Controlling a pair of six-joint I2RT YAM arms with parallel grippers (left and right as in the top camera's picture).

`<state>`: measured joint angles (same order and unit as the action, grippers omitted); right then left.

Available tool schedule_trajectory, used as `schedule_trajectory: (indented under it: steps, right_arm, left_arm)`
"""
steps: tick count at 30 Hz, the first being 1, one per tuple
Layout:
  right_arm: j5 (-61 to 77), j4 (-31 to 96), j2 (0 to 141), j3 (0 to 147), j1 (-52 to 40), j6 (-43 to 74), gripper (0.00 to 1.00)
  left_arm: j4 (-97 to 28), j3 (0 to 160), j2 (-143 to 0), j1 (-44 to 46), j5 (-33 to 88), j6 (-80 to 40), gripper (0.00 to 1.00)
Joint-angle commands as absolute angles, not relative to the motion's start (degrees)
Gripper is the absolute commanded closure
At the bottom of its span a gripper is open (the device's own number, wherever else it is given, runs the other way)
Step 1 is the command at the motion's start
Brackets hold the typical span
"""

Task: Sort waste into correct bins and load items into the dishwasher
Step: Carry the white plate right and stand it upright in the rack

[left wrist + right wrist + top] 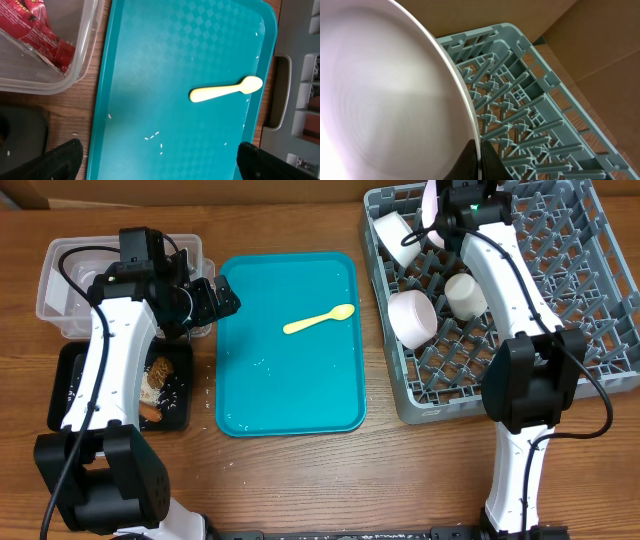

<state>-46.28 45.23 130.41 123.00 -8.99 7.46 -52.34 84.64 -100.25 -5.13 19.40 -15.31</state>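
Overhead view shows the wooden desk (300, 480) carrying, at its right side, the grey dish rack (590, 290), with two white bowls (413, 318) and a small white cup (465, 295) already among its pegs. The teal serving tray (290, 380) sits in the middle. The right end effector (479, 162) is pressed together on the rim of the white round plate (385, 90), holding it on edge above the rack's far left corner, so that arm is busy. What is left to load is the pale yellow plastic spoon (320, 318), which lies flat on the teal tray in its upper right part. Its long axis runs nearly left to right with a slight tilt, the bowl end towards the rack and the handle end towards the left arm. The left end effector (215, 305) hovers over the tray's left edge with its fingers spread wide and nothing between them. In the left wrist view the spoon lies ahead and to the right of it, apart from both fingers. The left arm is clearly the nearer one. I judge it must reach rightward across the tray and close across the handle's narrow width, not along its length.
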Motion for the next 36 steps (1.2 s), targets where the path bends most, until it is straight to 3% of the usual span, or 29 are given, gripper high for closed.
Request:
schedule_trajectory:
  steps: [1,18,21,25,26,31,36]
  right_arm:
    - [-47.57,46.0,130.43,123.07,-8.95,7.46,0.96]
    - [-37.95,47.4,127.0,123.09,-11.68,7.03,0.91]
    - [-37.98,47.42,126.74,123.09,-11.94,7.01,0.8]
    - [-37.54,47.42,125.14,123.15,-11.92,7.01,0.45]
    - [-37.34,47.42,124.42,123.15,-11.86,7.01,0.41]
    - [-36.21,47.51,119.55,123.52,-11.84,6.96,0.37]
    - [-22.52,50.76,113.49,123.52,-11.94,5.72,0.29]
  left_arm:
    - [-52.4,84.36,-99.11,-5.23,19.03,-15.46,0.0]
    - [-52.4,84.36,-99.11,-5.23,19.03,-15.44,0.0]
    - [-52.42,84.36,-99.11,-5.23,19.0,-15.44,0.0]
    - [-52.4,84.36,-99.11,-5.21,19.03,-15.44,0.0]
    - [-52.4,84.38,-99.11,-5.21,19.03,-15.44,0.0]
    - [-52.42,84.38,-99.11,-5.23,19.03,-15.44,0.0]
    - [-52.4,84.36,-99.11,-5.23,19.0,-15.44,0.0]
